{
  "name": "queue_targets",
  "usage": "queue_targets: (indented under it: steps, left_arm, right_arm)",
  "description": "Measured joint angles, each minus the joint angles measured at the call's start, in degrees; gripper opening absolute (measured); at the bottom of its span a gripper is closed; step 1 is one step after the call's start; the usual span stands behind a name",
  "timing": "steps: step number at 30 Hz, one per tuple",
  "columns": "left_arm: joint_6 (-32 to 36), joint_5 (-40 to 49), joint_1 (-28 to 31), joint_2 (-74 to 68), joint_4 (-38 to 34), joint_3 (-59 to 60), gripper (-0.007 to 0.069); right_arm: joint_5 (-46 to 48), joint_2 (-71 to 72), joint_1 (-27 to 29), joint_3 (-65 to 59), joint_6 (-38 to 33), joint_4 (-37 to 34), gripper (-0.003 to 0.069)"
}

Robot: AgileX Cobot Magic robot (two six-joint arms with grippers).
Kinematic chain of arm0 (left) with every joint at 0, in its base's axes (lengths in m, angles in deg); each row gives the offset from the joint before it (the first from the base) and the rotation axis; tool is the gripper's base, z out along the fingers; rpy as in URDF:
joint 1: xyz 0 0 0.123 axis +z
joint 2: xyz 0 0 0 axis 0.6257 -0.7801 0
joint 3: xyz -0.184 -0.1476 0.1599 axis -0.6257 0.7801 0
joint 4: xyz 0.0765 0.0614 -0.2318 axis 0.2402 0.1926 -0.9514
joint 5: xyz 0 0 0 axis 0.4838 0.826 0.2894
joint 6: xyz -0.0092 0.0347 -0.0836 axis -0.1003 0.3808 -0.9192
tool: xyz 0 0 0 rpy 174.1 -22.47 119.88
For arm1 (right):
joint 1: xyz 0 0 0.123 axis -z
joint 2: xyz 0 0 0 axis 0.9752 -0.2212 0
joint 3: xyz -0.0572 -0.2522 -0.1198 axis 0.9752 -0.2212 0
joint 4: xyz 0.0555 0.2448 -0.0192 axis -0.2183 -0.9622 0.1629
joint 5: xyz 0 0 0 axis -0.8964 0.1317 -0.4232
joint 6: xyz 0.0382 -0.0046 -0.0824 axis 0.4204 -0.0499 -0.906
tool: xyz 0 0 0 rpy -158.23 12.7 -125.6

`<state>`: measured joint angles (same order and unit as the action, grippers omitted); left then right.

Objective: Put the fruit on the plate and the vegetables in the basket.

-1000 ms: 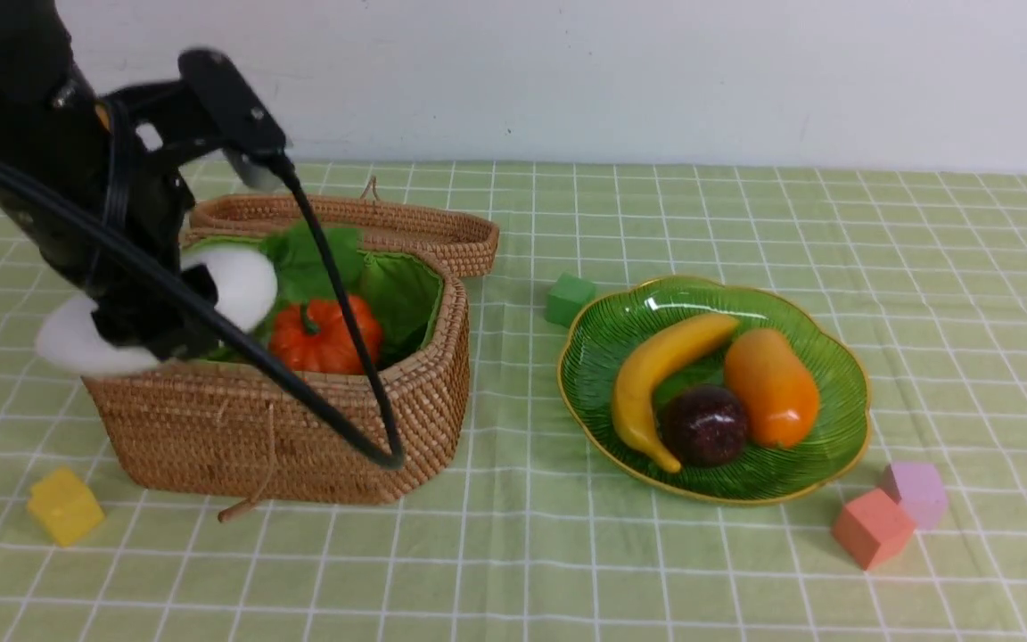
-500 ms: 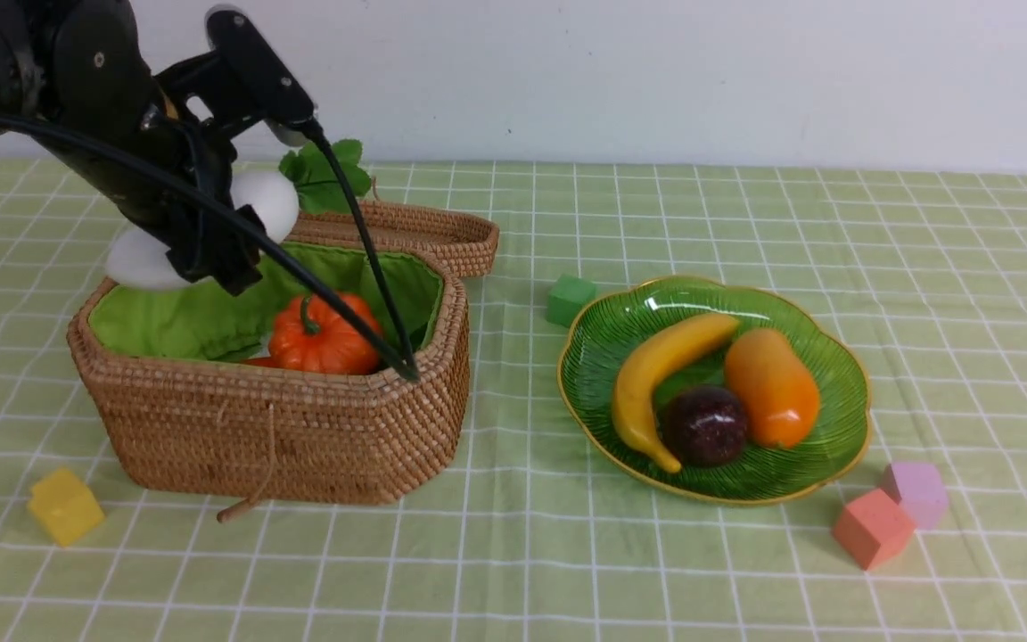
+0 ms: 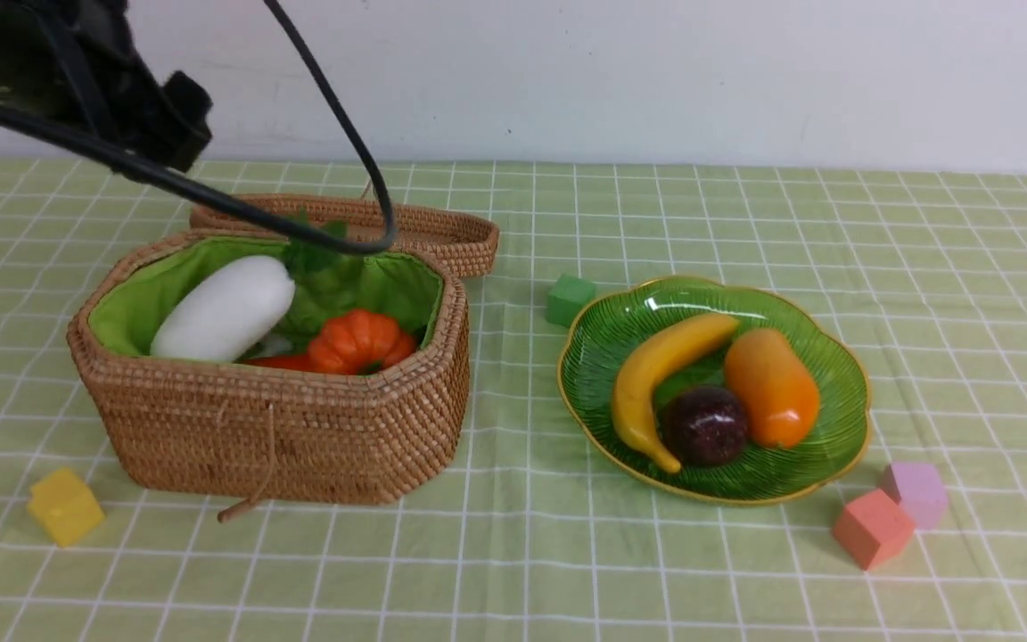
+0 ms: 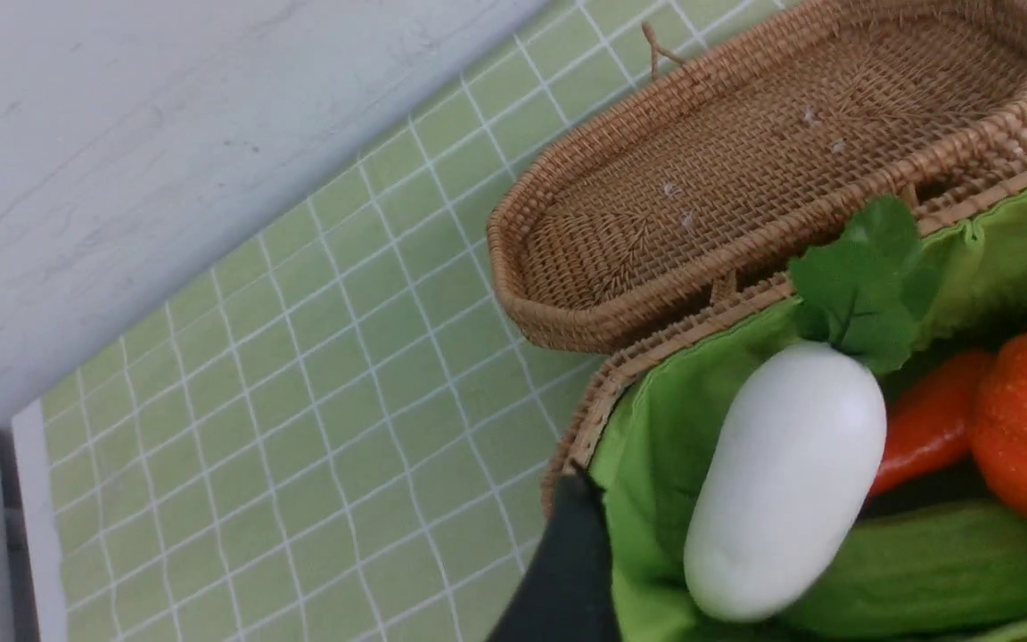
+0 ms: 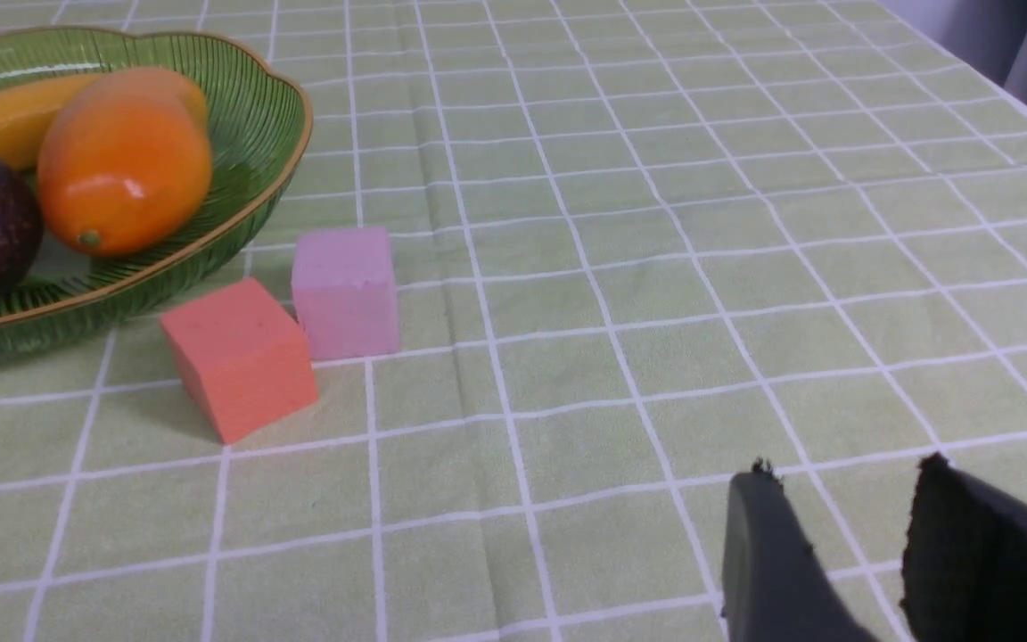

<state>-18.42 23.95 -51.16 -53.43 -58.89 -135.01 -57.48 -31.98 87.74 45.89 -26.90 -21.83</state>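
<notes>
The wicker basket (image 3: 282, 428) stands open at the left with its lid (image 3: 424, 227) laid back behind it. Inside lie the white radish (image 3: 224, 308), the orange pumpkin (image 3: 357, 341), a red carrot (image 3: 277, 361) and a green gourd (image 4: 924, 562). High above the basket's far left corner hangs my left gripper (image 4: 821, 499), open, its fingers well apart from the radish. The green plate (image 3: 852, 419) on the right holds the banana (image 3: 656, 366), the mango (image 3: 772, 385) and the mangosteen (image 3: 705, 425). My right gripper (image 5: 843, 473) is open and empty over bare cloth right of the plate.
A green cube (image 3: 570, 299) sits between basket and plate. A yellow cube (image 3: 65, 506) lies at the basket's front left. A red cube (image 3: 872, 528) and a purple cube (image 3: 915, 492) sit by the plate's front right. My left arm's cable (image 3: 335, 116) loops over the basket.
My left gripper lifted the radish over the basket, opened and rose away up and left. The radish now lies in the basket, and the pumpkin has shifted slightly.
</notes>
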Motion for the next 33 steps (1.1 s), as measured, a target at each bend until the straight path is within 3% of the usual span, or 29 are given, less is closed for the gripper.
queue_targets:
  steps: [4, 8, 13, 16, 25, 33]
  left_arm:
    - [-2.83, 9.70, 0.00, 7.64, -3.59, 0.00, 0.0531]
    - [-7.37, 23.33, 0.00, 17.38, -7.05, 0.00, 0.0358]
    - [-18.21, 24.43, 0.00, 29.36, -10.66, 3.25, 0.0119]
    - [-20.05, 24.43, 0.00, 36.58, -14.48, 7.57, 0.0002]
    - [-20.71, 24.48, 0.00, 53.81, -27.71, 28.01, -0.0013]
    - [-20.71, 24.48, 0.00, 56.94, -31.45, 34.00, -0.0013]
  right_arm:
    - [0.00, 0.00, 0.00, 0.00, 0.00, 0.00, 0.0241]
    - [0.00, 0.00, 0.00, 0.00, 0.00, 0.00, 0.0241]
    - [0.00, 0.00, 0.00, 0.00, 0.00, 0.00, 0.0241]
    - [0.00, 0.00, 0.00, 0.00, 0.00, 0.00, 0.0241]
    - [0.00, 0.00, 0.00, 0.00, 0.00, 0.00, 0.0241]
    - [0.00, 0.00, 0.00, 0.00, 0.00, 0.00, 0.0241]
